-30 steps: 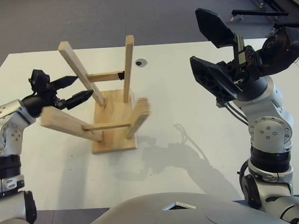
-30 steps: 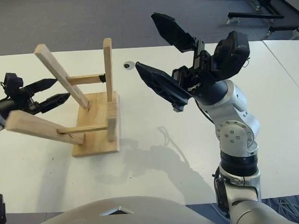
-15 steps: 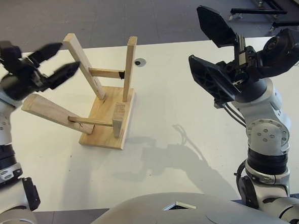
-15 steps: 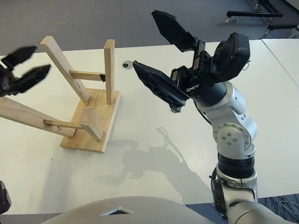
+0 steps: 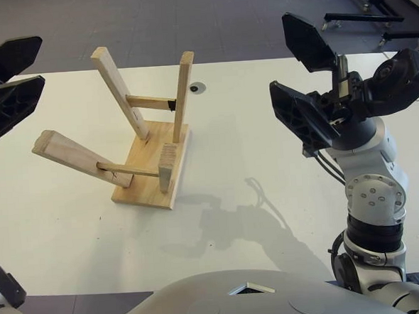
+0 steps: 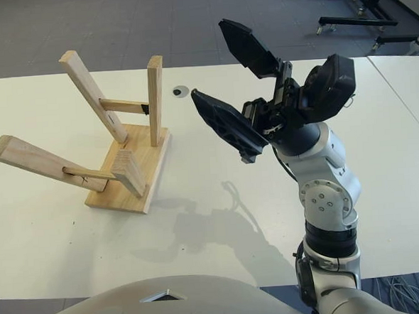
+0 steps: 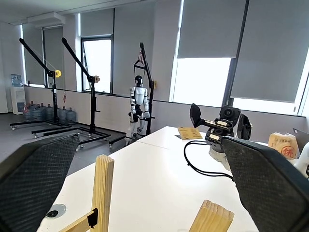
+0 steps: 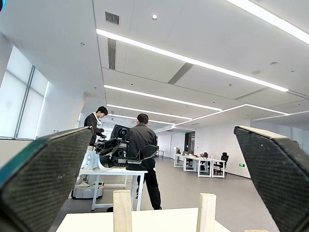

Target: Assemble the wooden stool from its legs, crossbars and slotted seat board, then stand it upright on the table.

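Observation:
The wooden stool [image 5: 141,143] lies seat-down on the white table [image 5: 250,126], with its slotted seat board [image 5: 150,182] flat and its legs pointing up. Two legs [image 5: 181,95] joined by a crossbar [image 5: 149,102] stand at the back, the left one tilted. A third leg [image 5: 74,152] splays far out to the left, linked by a thin crossbar [image 5: 132,171] to a fourth leg [image 5: 167,165]. My left gripper [image 5: 38,61] hangs open in the air, up and left of the stool, touching nothing. My right gripper [image 5: 280,53] is open above the table's right half, well apart from the stool.
A small round grommet [image 5: 196,88] sits in the table behind the stool. Bare tabletop stretches in front of and to the right of the stool. Metal stands [image 5: 361,12] occupy the floor beyond the far right edge.
The stool turned on the table a second ago and now rests still. My left gripper has pulled away from the legs, up and to the left, and spread wider. The right arm barely moved.

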Motion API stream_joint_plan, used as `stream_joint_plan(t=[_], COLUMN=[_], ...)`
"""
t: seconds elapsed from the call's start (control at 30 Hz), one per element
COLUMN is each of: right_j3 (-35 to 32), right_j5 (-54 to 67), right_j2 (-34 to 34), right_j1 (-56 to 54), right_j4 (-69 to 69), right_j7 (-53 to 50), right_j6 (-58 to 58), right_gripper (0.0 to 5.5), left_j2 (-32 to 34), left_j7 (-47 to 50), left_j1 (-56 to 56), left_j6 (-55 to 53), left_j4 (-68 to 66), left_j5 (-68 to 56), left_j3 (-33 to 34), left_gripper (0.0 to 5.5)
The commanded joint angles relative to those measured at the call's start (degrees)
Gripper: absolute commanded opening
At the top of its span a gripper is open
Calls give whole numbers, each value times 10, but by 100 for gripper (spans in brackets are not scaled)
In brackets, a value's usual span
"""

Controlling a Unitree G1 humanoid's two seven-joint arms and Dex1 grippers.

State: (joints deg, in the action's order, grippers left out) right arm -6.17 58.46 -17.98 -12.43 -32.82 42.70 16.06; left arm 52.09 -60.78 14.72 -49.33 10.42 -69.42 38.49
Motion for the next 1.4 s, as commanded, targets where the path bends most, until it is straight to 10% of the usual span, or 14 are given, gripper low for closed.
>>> stream_joint_plan(t=[0.03, 0.37, 0.73, 0.93, 1.13, 1.4], right_j3=[1, 35, 9, -19, 1, 21], right_j5=[0, 15, 13, -46, -157, -199], right_j2=[-2, 3, 2, 5, -4, -7], right_j1=[-6, -16, -13, 19, 56, 40], right_j4=[0, -33, -5, 32, 60, 76], right_j7=[1, -6, -8, -40, -101, -128], right_j6=[1, 17, -5, -26, -18, 4], right_gripper=[540, 540, 540, 540, 540, 540], left_j2=[6, -104, -110, -68, -20, -142], left_j7=[12, -6, 91, 170, 127, 196], left_j1=[23, -159, -14, 9, -132, -111], left_j6=[1, 44, 95, 182, 302, 361], left_j4=[4, -76, -14, -101, -231, -275], left_j5=[-25, 149, -23, 108, 383, 551], left_j3=[10, -240, -99, -35, -164, -338], left_gripper=[536, 536, 536, 536, 536, 536])
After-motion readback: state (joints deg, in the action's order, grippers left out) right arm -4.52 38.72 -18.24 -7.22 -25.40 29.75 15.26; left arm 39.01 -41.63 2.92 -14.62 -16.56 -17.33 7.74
